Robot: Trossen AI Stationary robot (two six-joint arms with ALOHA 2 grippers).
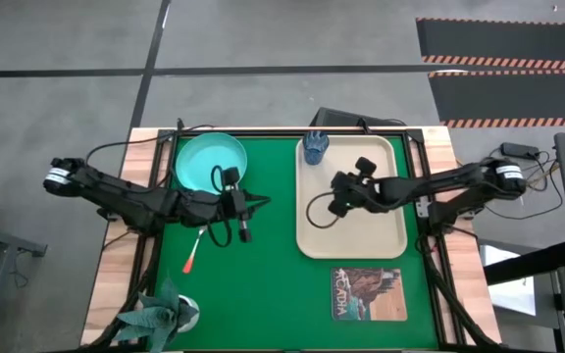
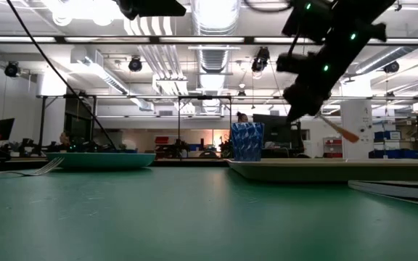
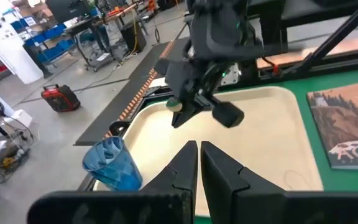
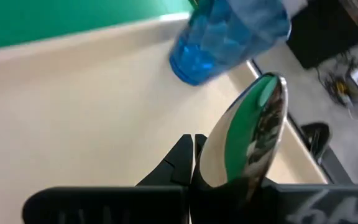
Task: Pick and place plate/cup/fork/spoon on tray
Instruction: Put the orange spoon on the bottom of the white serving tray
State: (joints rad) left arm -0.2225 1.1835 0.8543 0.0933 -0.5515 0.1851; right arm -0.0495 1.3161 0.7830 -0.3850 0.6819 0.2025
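The beige tray (image 1: 381,235) lies on the right half of the green mat. The blue cup (image 1: 316,147) stands upright in the tray's far left corner and also shows in the left wrist view (image 3: 112,163). The turquoise plate (image 1: 209,162) rests on the mat at the far left. The fork (image 1: 194,253) lies flat on the mat near the plate. My right gripper (image 1: 339,199) hangs over the tray, shut on the spoon (image 4: 250,140). My left gripper (image 3: 199,163) is shut and empty, above the mat between plate and tray. My right gripper is shut on the spoon. The silver bowl (image 4: 253,130) sticks out ahead of the fingertips and hides the place of contact. In the low view the orange handle (image 2: 345,133) slants down out of the gripper. The spoon is lifted clear above the tray.
A printed picture card (image 1: 369,292) lies on the mat just near of the tray. A potted plant (image 1: 165,314) stands at the near left corner. Bare green mat lies between the fork and the tray.
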